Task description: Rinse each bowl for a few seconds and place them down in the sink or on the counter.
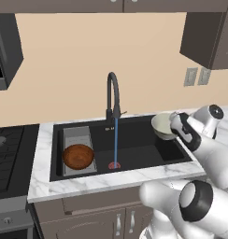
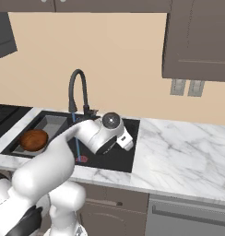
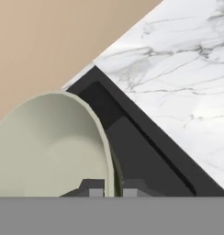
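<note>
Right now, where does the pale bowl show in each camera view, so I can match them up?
Left base view: pale bowl sits right of centre, held at the gripper over the sink's right end.
Right base view: not in it.
Hand view: it takes the lower left, rim pinched between the fingertips.
Shared landmark: the black sink.

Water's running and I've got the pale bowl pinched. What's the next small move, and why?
Probably carry the pale bowl left, under the stream. The claw is shut on its rim, holding it above the sink's right end, well clear of the water. The brown bowl sits on the tray at the left, out of the path.
</note>
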You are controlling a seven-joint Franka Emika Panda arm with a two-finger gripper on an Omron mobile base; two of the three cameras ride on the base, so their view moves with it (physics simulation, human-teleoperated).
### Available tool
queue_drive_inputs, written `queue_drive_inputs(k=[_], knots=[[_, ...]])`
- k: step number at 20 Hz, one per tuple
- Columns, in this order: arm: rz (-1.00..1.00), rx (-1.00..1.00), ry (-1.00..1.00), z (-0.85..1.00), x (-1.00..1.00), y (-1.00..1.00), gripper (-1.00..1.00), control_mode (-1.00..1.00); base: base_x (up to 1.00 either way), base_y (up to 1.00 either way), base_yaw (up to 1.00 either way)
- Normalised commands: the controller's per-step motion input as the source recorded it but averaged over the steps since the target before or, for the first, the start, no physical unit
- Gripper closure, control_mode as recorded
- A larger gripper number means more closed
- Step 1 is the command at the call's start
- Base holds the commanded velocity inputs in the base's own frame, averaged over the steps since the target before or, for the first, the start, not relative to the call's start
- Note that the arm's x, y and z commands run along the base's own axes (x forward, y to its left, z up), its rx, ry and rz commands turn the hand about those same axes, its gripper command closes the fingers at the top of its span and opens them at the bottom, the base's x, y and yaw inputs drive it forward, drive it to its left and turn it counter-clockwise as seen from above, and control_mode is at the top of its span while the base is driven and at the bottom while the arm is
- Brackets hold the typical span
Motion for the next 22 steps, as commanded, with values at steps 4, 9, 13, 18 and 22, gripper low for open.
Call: queue_drive_inputs(k=[4, 9, 13, 18, 22], knots=[[0.01, 0.00, 0.00, 0.00, 0.00, 0.28, 1.00, -1.00, 0.00, 0.00, 0.00], [0.05, 0.00, 0.00, 0.00, 0.00, 0.21, 1.00, -1.00, 0.00, 0.00, 0.00], [0.08, 0.00, 0.00, 0.00, 0.00, 0.19, 1.00, -1.00, 0.00, 0.00, 0.00], [0.09, 0.00, 0.00, 0.00, 0.00, 0.24, 1.00, -1.00, 0.00, 0.00, 0.00], [0.09, 0.00, 0.02, 0.00, 0.03, 0.27, 1.00, -1.00, 0.00, 0.00, 0.00]])
